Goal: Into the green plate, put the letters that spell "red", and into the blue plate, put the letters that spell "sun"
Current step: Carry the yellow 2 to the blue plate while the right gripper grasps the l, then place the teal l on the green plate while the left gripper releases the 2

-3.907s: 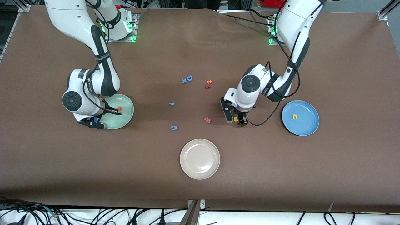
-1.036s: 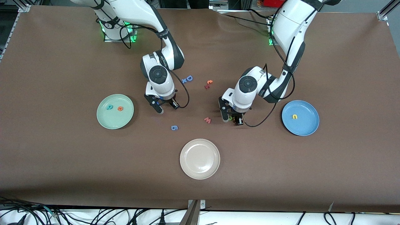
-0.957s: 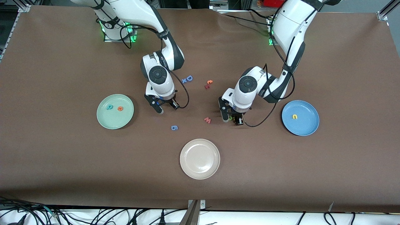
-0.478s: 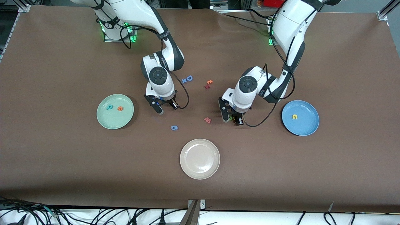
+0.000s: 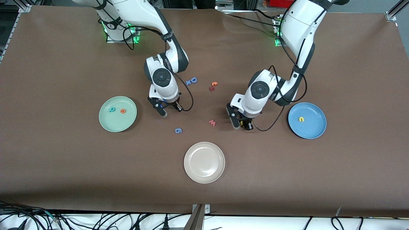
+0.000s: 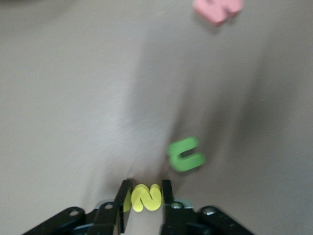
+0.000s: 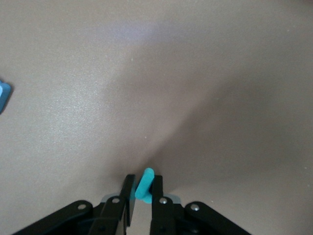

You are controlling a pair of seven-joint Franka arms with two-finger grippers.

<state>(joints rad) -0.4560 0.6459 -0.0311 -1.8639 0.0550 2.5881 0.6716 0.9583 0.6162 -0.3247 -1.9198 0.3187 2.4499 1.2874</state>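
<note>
My left gripper (image 5: pixel 242 125) (image 6: pixel 146 197) is shut on the yellow "s" (image 6: pixel 145 197), just above the table beside the pink "w". The green "u"/"n" letter (image 6: pixel 186 154) lies on the table close under it. My right gripper (image 5: pixel 167 110) (image 7: pixel 143 188) is shut on the small teal "r" (image 7: pixel 145 184), low over the table between the green plate (image 5: pixel 118 123) and the blue "6". The green plate holds the teal "d"/"p" (image 5: pixel 111 109) and the orange "e" (image 5: pixel 122 111). The blue plate (image 5: pixel 311 129) holds the yellow "u"/"n" (image 5: pixel 301 119).
A beige-white plate (image 5: pixel 204 171) sits nearest the front camera. Loose letters lie mid-table: a blue "D" (image 5: pixel 193 80), a blue "x" (image 5: pixel 188 82), an orange letter (image 5: pixel 214 84), a red one (image 5: pixel 211 88), a pink "w" (image 5: pixel 212 123) and a blue "6" (image 5: pixel 178 130).
My right gripper has come from the green plate and shut on the teal "r". My left gripper has shut on the yellow "s".
</note>
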